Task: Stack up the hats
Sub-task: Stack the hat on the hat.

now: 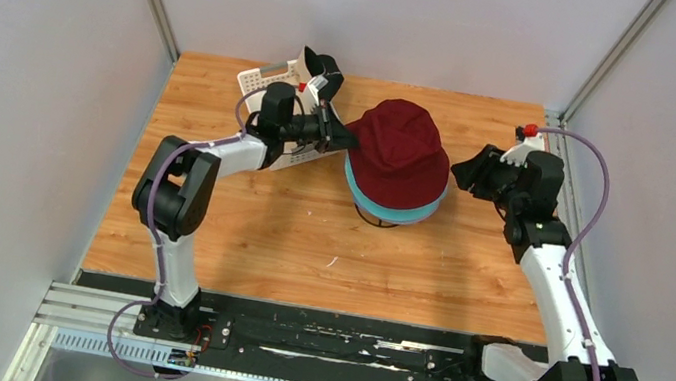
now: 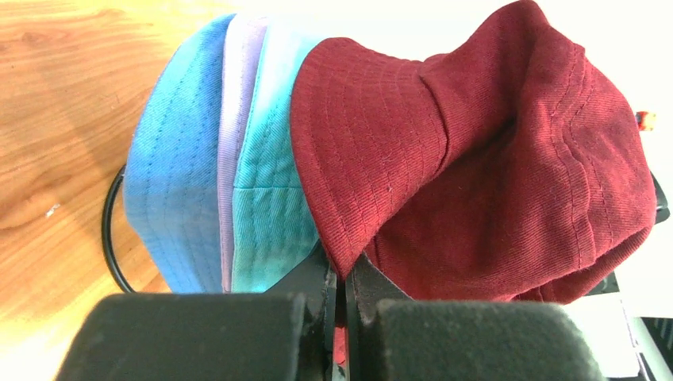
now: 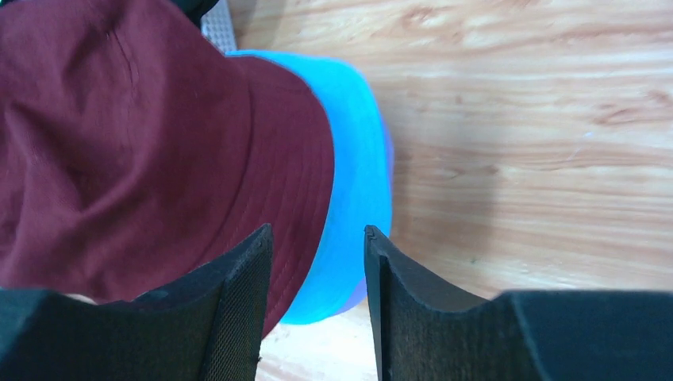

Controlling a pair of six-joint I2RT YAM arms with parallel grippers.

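A dark red hat [image 1: 401,149] sits on top of a stack at the table's middle, over teal [image 1: 390,208], lavender and blue hats. In the left wrist view the blue hat [image 2: 171,182], lavender hat [image 2: 230,159] and teal hat [image 2: 270,198] show as stacked brims beside the dark red hat [image 2: 476,175]. My left gripper [image 1: 347,138] is shut on the dark red hat's brim at the stack's left side. My right gripper [image 1: 463,172] is open and empty just right of the stack; in its view the dark red hat [image 3: 143,151] and a blue brim [image 3: 357,182] lie ahead. A black hat is in view at the white basket.
A white lattice basket [image 1: 269,84] lies at the back left behind my left arm. A black wire stand [image 1: 372,219] shows under the stack and as a black ring in the left wrist view [image 2: 109,238]. Walls close in the table's sides.
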